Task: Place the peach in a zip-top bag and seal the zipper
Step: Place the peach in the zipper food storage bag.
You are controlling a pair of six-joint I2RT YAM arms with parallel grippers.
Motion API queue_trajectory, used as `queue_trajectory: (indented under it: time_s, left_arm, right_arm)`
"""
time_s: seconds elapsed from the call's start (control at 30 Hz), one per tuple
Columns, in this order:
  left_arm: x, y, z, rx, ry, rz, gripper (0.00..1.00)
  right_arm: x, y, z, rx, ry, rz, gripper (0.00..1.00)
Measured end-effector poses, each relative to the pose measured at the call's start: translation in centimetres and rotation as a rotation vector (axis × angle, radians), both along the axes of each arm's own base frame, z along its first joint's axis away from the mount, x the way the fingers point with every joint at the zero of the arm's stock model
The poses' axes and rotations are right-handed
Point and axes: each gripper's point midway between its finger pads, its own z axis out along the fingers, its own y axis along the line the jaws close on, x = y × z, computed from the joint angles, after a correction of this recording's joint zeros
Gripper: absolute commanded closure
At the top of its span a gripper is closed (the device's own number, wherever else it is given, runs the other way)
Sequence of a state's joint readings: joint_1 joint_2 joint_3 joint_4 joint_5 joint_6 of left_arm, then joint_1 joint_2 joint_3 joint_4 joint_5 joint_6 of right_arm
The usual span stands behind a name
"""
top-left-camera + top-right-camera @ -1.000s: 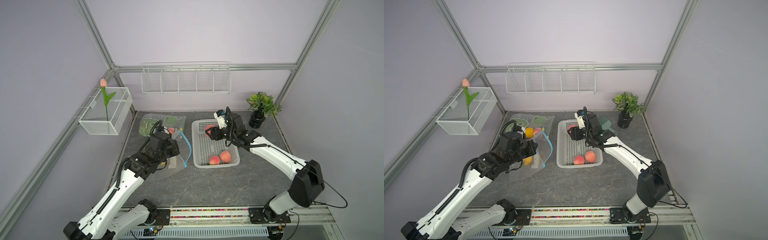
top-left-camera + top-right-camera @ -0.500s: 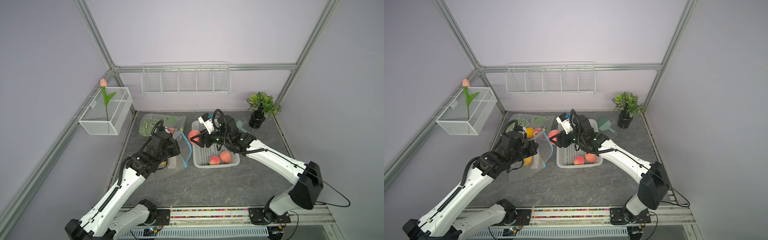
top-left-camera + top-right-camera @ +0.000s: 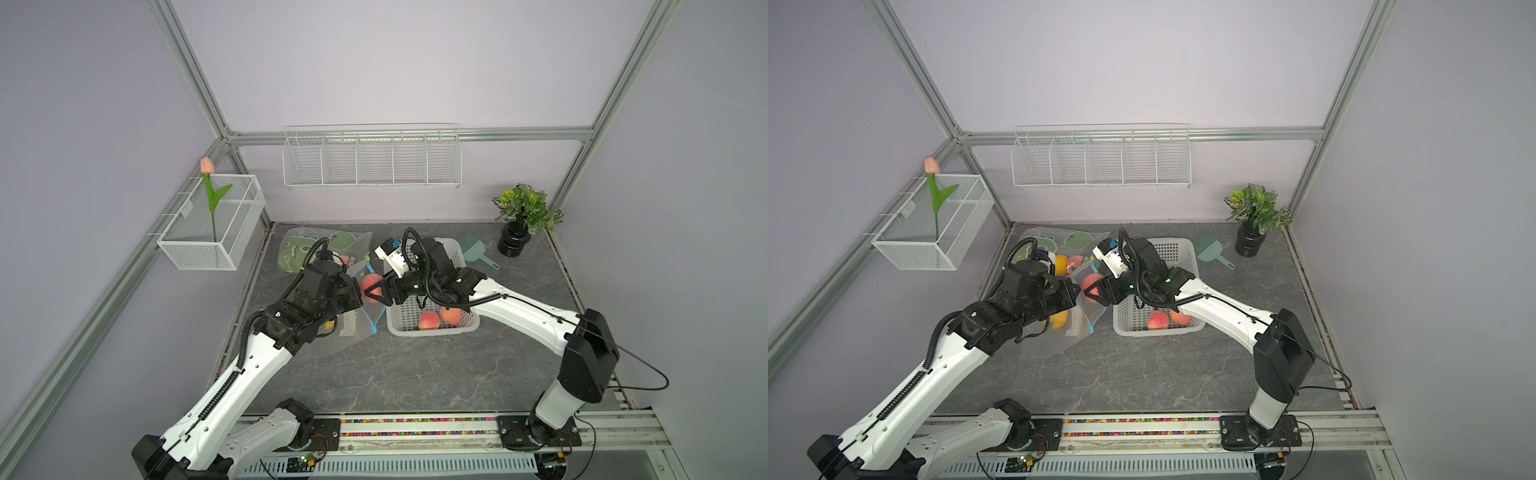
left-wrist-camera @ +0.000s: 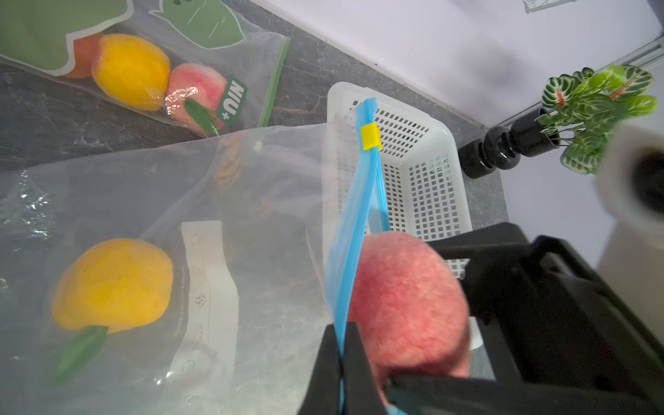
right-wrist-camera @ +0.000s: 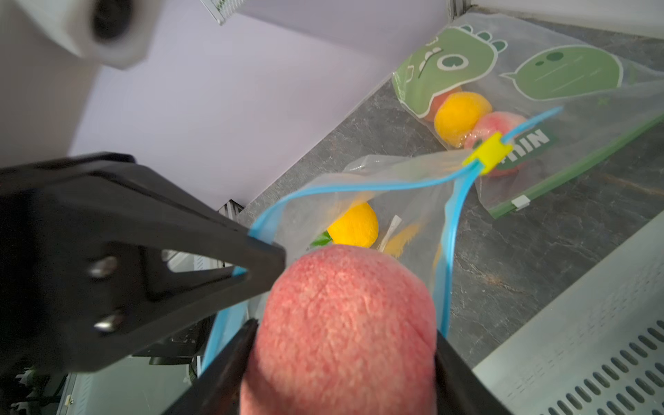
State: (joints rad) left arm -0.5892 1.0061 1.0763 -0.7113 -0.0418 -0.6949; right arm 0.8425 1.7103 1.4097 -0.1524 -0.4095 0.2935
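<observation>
A pink-red peach [image 3: 371,284] [image 3: 1091,284] [image 5: 345,316] sits between the fingers of my right gripper [image 3: 372,291] [image 5: 343,336], which is shut on it. The peach hangs at the open mouth of a clear zip-top bag [image 4: 251,215] [image 5: 363,183] with a blue zipper and a yellow slider [image 4: 370,136] [image 5: 488,152]. My left gripper [image 4: 342,328] [image 3: 353,287] is shut on the blue zipper edge and holds that side of the mouth up. In the left wrist view the peach [image 4: 406,301] is right beside that edge. A yellow fruit [image 4: 115,284] lies inside the bag.
The white perforated basket [image 3: 432,330] to the right of the bag holds two more peaches [image 3: 429,320]. A second bag with green prints [image 3: 320,249], holding fruit, lies behind. A green scoop [image 3: 473,249] and a potted plant [image 3: 525,216] stand at the back right.
My right gripper has carried the peach from above the basket leftward to the bag's mouth. The left gripper has kept its hold on the zipper edge, almost still.
</observation>
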Motion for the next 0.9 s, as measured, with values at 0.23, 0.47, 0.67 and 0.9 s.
queue_trajectory:
  time_s: [0.23,0.47,0.67,0.9]
  left_arm:
    - [-0.4,-0.3,1.1,-0.036,-0.027,-0.02,1.0]
    - [-0.4,-0.5,1.2,-0.047,-0.029,-0.032,1.0]
    - [-0.4,-0.5,1.3,-0.047,-0.029,-0.032,1.0]
    - [-0.4,-0.5,1.3,-0.047,-0.029,-0.032,1.0]
  right_arm:
    - [0.5,0.8,-1.4,-0.036,0.011,0.0,0.29]
    - [-0.1,1.1,-1.8,-0.059,0.005,0.015,0.19]
    - [-0.2,1.1,-1.9,-0.064,-0.005,0.022,0.18]
    - [-0.2,1.0,-1.4,-0.057,-0.028,0.024,0.18]
